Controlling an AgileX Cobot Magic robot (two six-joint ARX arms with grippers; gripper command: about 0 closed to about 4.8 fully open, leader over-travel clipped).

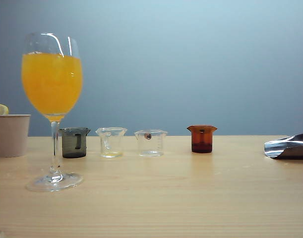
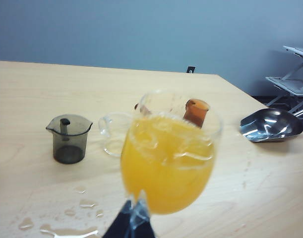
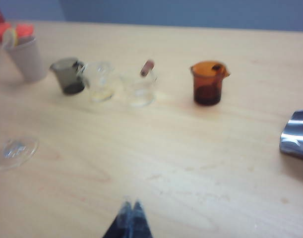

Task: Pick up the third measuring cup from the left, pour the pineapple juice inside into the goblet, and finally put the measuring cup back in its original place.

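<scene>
pale blue wall stands behind your light wood-grain worktop (image 1: 191, 198), which carries the cups, goblet and scoop.

your largest item is the goblet (image 1: 52, 89), upright at the left of the exterior view with its round foot on the wood and its bowl filled high with deep orange juice. behind it, at the far left, you have a beige paper cup (image 1: 11, 135). at the right edge a shiny metal scoop (image 1: 289, 146) lies on the worktop.

next, four small cups stand in a row behind the goblet, running left to right in the exterior view. first a smoky grey cup (image 1: 74, 143), just beside the goblet's stem. then a clear cup (image 1: 111, 142) with a trace of pale liquid at the bottom. the third measuring cup (image 1: 151, 143), clear with a dark dot near its rim, stands upright on the wood just beside the clear cup and well apart from the amber-brown cup (image 1: 202, 139). you cannot tell whether any pineapple juice is in it. some wet patches (image 2: 67, 223) show on the wood in the left wrist view.

your left gripper (image 2: 134, 225) shows only dark tips low before the goblet's bowl; its jaws are shut on nothing. your right gripper (image 3: 130, 220) hangs above bare worktop, fingertips pressed together, holding nothing.
</scene>
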